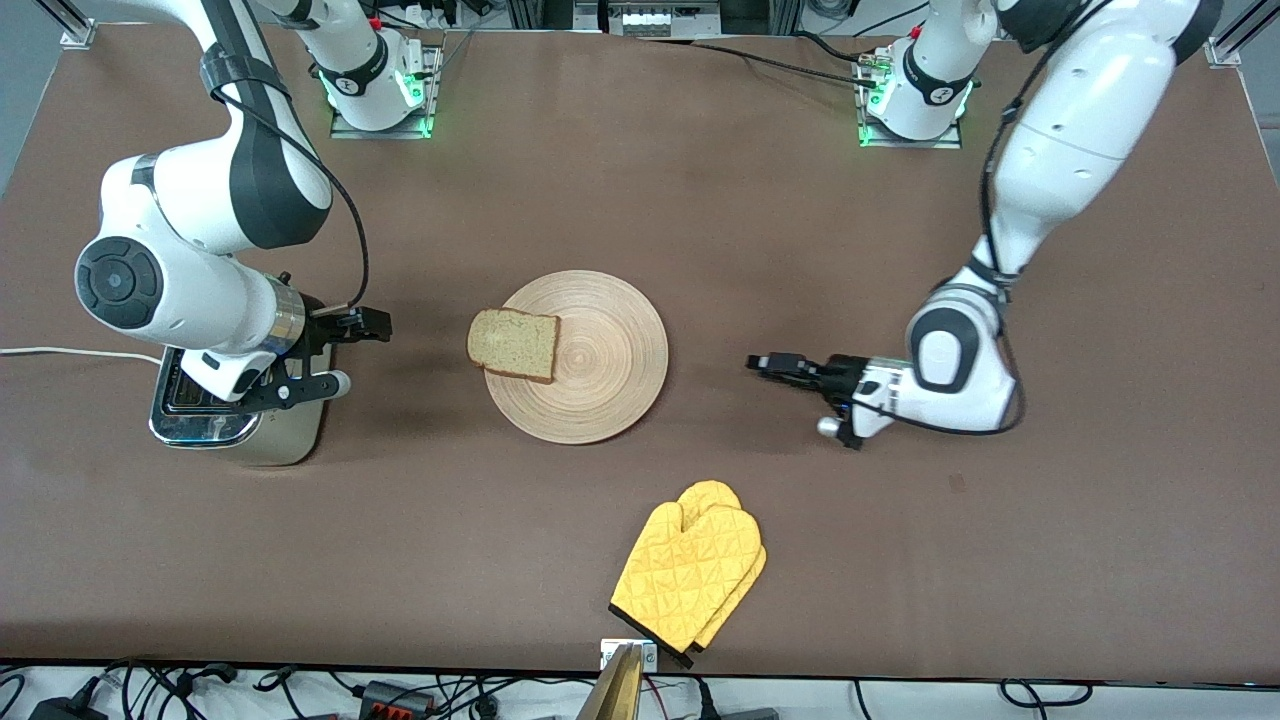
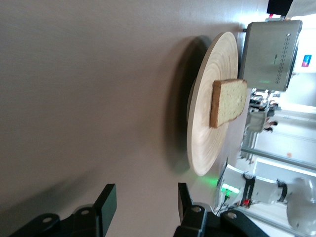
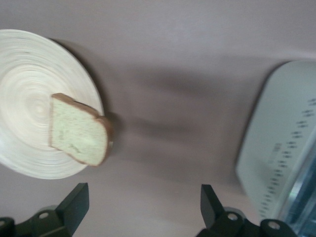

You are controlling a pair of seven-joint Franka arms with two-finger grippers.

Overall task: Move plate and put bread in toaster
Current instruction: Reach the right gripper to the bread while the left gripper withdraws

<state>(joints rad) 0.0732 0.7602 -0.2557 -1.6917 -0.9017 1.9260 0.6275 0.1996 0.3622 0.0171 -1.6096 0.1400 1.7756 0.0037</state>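
Observation:
The wooden plate [image 1: 600, 370] lies at mid-table. The bread [image 1: 513, 343] lies flat on its rim toward the right arm's end, overhanging a little. The cream toaster [image 1: 270, 440] stands upright at the right arm's end, partly hidden under the right arm. My right gripper [image 1: 352, 352] is open and empty over the table between toaster and plate; its wrist view shows the bread [image 3: 79, 131], plate [image 3: 24, 84] and toaster [image 3: 281, 148]. My left gripper [image 1: 768, 364] is open and empty, low beside the plate toward the left arm's end; its wrist view shows the plate [image 2: 205, 143], bread [image 2: 228, 102] and toaster [image 2: 270, 54].
A yellow quilted oven mitt [image 1: 690, 575] lies nearer the front camera than the plate, close to the table's edge. The toaster's white cord [image 1: 60, 352] runs off the table at the right arm's end.

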